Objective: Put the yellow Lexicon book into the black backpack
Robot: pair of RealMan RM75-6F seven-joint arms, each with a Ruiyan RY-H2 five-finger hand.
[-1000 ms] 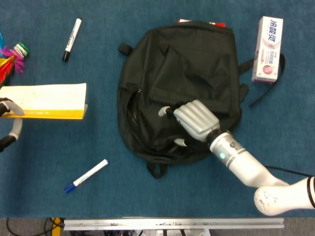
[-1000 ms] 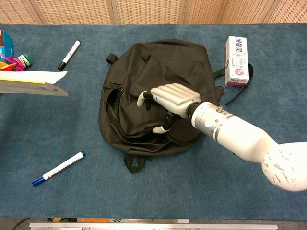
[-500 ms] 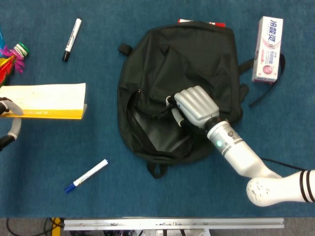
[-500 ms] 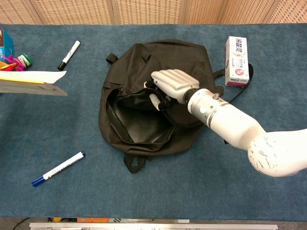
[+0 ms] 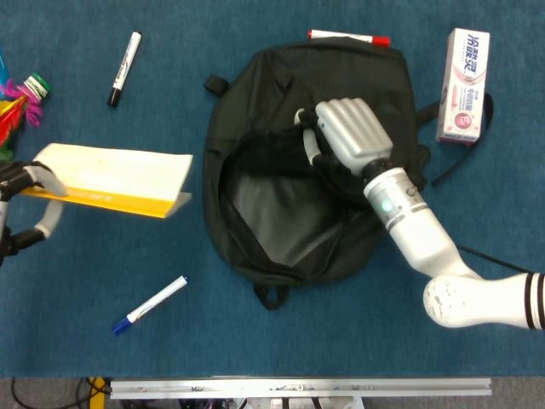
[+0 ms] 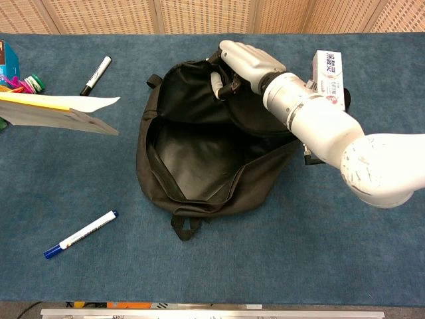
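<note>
Book first: the yellow Lexicon book (image 5: pixel 111 181) is on the left side, close to the black backpack (image 5: pixel 281 230). It is up off the blue table (image 5: pixel 85 341) and tilted, with its right end closer to the bag. The left hand (image 5: pixel 21 183) holds it by its left end, at the edge of the head view, fingers wrapped around it. In the chest view the book (image 6: pixel 56 111) shows as a thin slanted slab, but the left hand is out of that picture.

The backpack lies in the middle of the table. Its big flap is pulled up and back, so the dark inside shows wide open. The right hand (image 5: pixel 349 136) grips the edge of that flap, fingers curled over the cloth, holding it toward the far side. The white arm reaches in from the near right corner.

A blue marker (image 5: pixel 149 304) lies near the front, left of the bag. A black marker (image 5: pixel 124 68) lies at the far left. A red marker (image 5: pixel 349 37) sits just behind the bag. A white and pink box (image 5: pixel 464 85) is at the far right, beside a bag strap. Some colorful things (image 5: pixel 21 94) poke in at the far left edge.
</note>
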